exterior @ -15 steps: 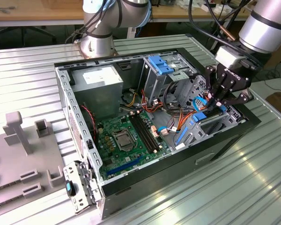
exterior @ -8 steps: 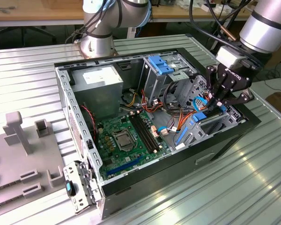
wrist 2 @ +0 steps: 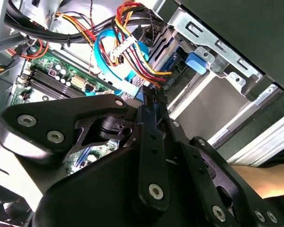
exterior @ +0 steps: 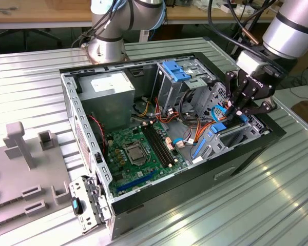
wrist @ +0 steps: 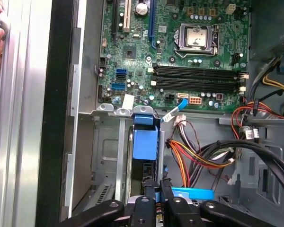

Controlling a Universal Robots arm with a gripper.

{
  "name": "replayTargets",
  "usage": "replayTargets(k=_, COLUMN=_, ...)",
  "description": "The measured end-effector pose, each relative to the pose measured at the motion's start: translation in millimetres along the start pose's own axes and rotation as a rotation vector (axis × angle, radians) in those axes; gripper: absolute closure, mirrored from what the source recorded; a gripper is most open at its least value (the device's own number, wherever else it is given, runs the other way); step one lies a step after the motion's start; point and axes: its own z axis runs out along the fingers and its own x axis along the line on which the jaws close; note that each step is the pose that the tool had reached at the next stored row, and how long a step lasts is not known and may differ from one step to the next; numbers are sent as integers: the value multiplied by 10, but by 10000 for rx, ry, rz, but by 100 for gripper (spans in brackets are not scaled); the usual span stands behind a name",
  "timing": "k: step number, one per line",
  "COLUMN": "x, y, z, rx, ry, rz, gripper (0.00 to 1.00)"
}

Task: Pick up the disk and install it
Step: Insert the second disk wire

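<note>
The end effector (exterior: 236, 111) hangs low inside the open computer case (exterior: 92, 134), its fingers narrow and closed on the disk (wrist: 145, 144). The disk stands on its edge, partly down in the metal drive bay (wrist: 97, 156), just beside the motherboard (exterior: 138, 151).

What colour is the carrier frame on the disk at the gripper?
Blue, clearest in the first wrist view: the disk stands in the bay above the gripper.
</note>
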Motion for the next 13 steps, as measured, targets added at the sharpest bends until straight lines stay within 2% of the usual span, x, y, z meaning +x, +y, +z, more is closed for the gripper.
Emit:
replayTargets(k=4, x=38, y=2, z=9, rx=0, ry=-10, rz=51, gripper=83)
replayTargets(k=10, x=64, y=4, z=11, rx=7, ry=-153, rz=121, gripper=83)
replayTargets(k=13, x=65, y=3, z=12, rx=7, ry=-177, rz=224, gripper=83)
